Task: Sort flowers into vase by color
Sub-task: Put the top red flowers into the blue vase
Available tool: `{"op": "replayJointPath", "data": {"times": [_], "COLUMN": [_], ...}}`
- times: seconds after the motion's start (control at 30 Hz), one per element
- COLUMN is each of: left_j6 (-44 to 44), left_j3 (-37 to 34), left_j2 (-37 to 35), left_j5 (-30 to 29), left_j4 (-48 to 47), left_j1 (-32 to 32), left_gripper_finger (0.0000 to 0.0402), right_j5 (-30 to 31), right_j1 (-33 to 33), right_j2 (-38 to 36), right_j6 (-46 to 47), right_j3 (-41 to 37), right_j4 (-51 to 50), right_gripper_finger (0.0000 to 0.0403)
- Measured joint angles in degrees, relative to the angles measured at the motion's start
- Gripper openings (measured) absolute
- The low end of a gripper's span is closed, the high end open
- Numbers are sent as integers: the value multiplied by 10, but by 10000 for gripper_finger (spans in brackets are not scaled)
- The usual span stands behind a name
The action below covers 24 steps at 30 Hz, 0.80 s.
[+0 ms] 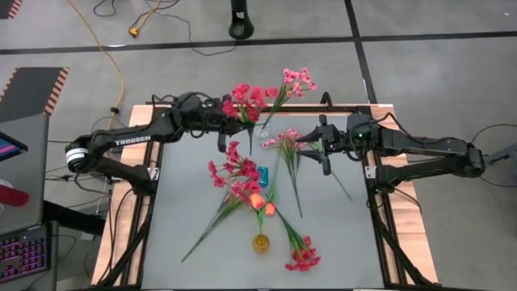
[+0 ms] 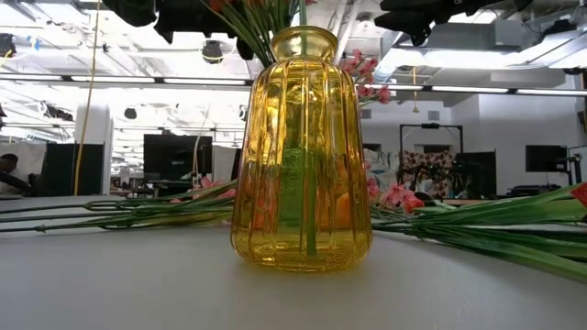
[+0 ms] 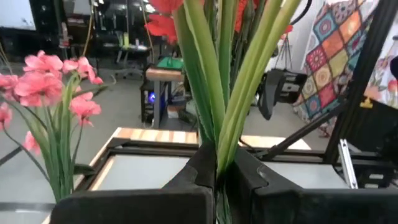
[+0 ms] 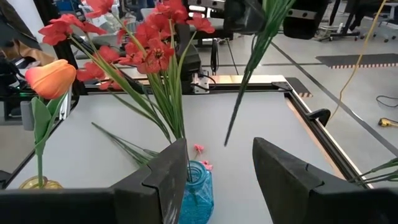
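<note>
One red spray [image 1: 245,102] clamped in left gripper [image 1: 222,113] fingers, upper centre; right gripper [image 1: 325,149] open, empty. Next: lower stems into blue vase [image 1: 262,174].

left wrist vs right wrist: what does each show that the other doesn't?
Left wrist only: the left gripper, jaws shut on the green stems of a red spray, and a pink spray to one side, with the room's clutter behind.

Right wrist only: the right gripper with jaws open and empty, the blue vase holding red flowers, an orange bud in the yellow vase, and a stem hanging above the table.

Both: the grey table with its wooden edge, and red blossoms.
</note>
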Motion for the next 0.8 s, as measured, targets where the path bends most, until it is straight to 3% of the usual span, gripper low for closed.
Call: {"op": "replayJointPath", "data": {"times": [0.13, 0.43, 0.8], "left_j6": [-22, -9, -3], "left_j3": [-25, -26, -26], "left_j2": [0, 13, 96], "left_j5": [-2, -18, -12], "left_j4": [52, 66, 118], "left_j1": [-7, -29, -43], "left_gripper_finger": [0, 0, 0], "right_j5": [0, 0, 0], "right_j1": [0, 0, 4], "right_j2": [0, 0, 0], "right_j6": [0, 0, 0], "right_j3": [0, 0, 0], "right_j4": [-1, -1, -1], "right_gripper_finger": [210, 210, 210]}}
